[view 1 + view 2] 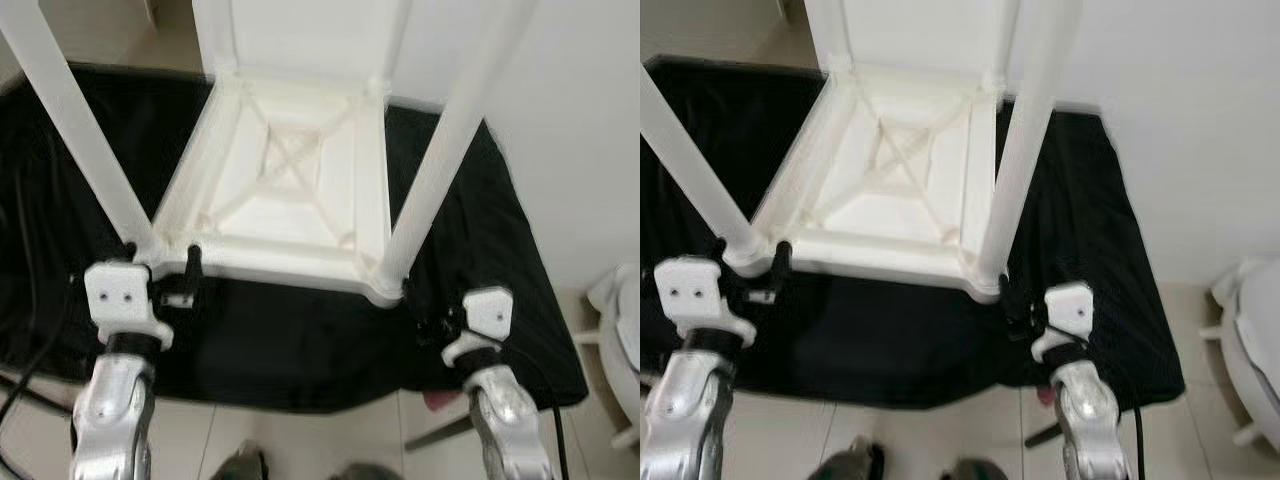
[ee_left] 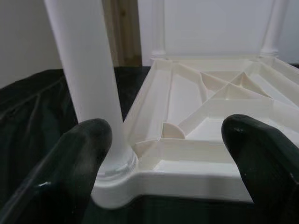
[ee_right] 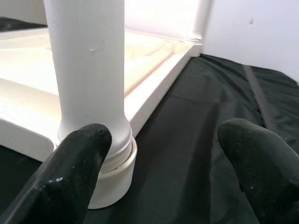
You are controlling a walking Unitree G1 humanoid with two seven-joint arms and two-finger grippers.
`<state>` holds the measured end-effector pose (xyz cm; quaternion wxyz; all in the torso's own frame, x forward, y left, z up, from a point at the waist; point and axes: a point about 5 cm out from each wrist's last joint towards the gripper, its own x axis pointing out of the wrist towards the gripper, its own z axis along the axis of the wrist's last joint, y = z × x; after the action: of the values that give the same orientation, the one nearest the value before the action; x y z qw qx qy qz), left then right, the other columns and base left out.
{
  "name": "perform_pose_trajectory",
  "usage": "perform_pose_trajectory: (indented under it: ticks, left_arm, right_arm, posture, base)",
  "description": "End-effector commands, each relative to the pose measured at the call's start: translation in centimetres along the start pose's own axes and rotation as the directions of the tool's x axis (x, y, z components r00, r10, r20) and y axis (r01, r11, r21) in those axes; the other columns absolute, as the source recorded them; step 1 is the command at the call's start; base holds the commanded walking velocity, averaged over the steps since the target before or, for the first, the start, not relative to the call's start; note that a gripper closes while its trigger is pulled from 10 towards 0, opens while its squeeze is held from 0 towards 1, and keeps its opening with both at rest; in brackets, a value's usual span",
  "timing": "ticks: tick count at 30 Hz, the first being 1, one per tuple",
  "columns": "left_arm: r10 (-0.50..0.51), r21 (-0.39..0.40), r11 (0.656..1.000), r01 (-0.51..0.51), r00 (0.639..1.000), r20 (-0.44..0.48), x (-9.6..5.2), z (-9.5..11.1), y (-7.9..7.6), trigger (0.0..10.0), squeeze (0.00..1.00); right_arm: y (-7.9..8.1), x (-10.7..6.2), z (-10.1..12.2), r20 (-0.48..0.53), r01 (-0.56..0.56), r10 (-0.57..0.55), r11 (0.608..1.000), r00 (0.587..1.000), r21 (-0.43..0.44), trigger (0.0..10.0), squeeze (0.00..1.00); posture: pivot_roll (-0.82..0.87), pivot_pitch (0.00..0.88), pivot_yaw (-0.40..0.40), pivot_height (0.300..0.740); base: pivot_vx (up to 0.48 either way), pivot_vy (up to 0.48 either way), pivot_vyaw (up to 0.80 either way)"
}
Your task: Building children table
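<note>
A white plastic children's table (image 1: pixel 290 190) lay upside down on a black cloth (image 1: pixel 470 230), its ribbed underside facing up and its four legs standing upright from the corners. Taking the table as the landmark, the cloth spread out beneath it to the left, right and near side, and pale floor tiles (image 1: pixel 330 440) showed past the cloth's near edge. The left gripper (image 1: pixel 172 278) sat at the table's near left corner, just beside the near left leg (image 1: pixel 85 140); in the left wrist view its two black fingers (image 2: pixel 70 163) stood wide apart with nothing between them, one fingertip close in front of the base of that leg and the other off toward the middle of the table's near rim. The right gripper (image 1: pixel 1015 305) sat at the table's near right corner, beside the near right leg (image 1: pixel 1025 130); in the right wrist view its fingers (image 3: pixel 74 163) were likewise spread wide and held nothing, one close against the socket where that leg met the table and the other out over the bare cloth. A white rounded object (image 1: pixel 625 330) stood on the floor well off to the right of the table, beyond the cloth's edge.
</note>
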<state>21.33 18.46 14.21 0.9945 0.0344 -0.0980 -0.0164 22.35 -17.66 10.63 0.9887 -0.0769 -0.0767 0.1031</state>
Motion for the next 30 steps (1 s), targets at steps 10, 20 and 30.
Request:
perform_pose_trajectory:
  ticks: [10,20,30]
  left_arm:
    - [-0.025,0.0,1.0,0.025,1.0,-0.01,0.0,-0.2,-0.2,10.0,0.0]
    - [-0.051,-0.005,0.999,0.051,0.999,-0.009,0.7,-0.1,-0.3,10.0,0.0]
    - [-0.05,-0.03,0.998,0.051,0.998,0.027,1.8,0.7,-0.4,10.0,0.0]
  right_arm:
    - [0.4,-0.9,-0.3,-0.026,-0.093,0.093,0.996,0.995,0.009,10.0,0.0]
    - [-1.0,0.0,-0.3,-0.018,-0.119,0.119,0.992,0.993,-0.033,10.0,0.0]
    - [0.1,3.6,2.0,0.1,-0.059,0.053,0.997,0.994,0.055,10.0,0.0]
  posture:
    - [0.05,0.037,-0.017,0.74]
    - [0.05,0.028,-0.015,0.74]
    - [0.06,0.021,-0.028,0.74]
  base:
    - [0.0,0.0,0.56]
    - [0.0,0.0,0.0]
    - [0.0,0.0,0.0]
